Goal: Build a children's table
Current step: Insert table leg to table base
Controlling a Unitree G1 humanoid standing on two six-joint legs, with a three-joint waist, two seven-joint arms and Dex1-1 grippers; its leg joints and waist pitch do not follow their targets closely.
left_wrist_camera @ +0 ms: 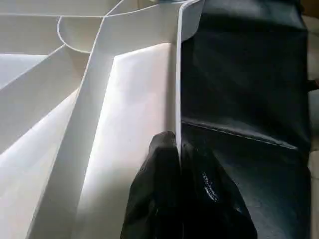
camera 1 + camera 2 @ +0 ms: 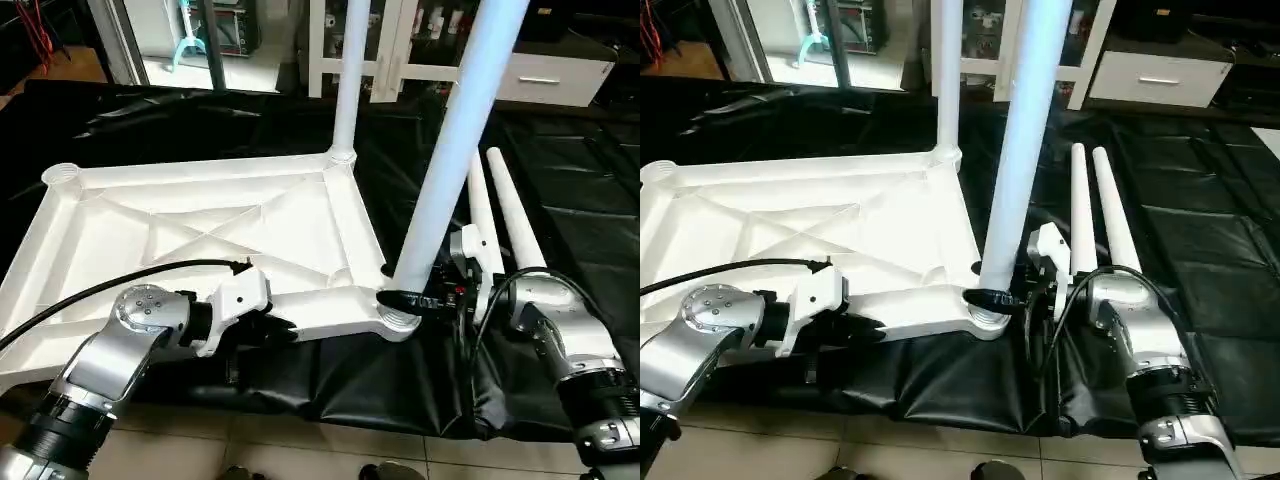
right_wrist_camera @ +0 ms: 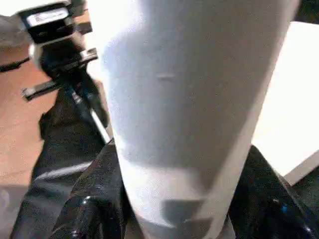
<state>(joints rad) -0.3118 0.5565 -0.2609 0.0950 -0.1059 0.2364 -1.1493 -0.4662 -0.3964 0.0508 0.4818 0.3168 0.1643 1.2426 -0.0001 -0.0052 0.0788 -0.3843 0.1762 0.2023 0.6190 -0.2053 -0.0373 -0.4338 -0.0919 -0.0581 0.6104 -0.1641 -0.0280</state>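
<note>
A: Currently, how is the tabletop (image 2: 200, 225) placed?

B: It is laid underside up on a black mat (image 2: 560, 190), ribs exposed. One leg (image 2: 346, 80) is seated upright in the far right corner socket. A second leg (image 2: 455, 140) is stood in the near right corner socket, leaning slightly.

A: Left gripper (image 2: 283, 328)?

B: Jaws are pinched shut on the tabletop's near edge rim; in the left wrist view the thin rim is seen clamped between the two black fingers (image 1: 154, 199).

A: Right gripper (image 2: 408, 299)?

B: Jaws are held about half open around the base of the near right leg, one finger on each side, just above the socket.

A: Remaining parts?

B: Two loose legs (image 2: 505, 215) are laid side by side on the mat, just beyond the tabletop's right edge.
</note>
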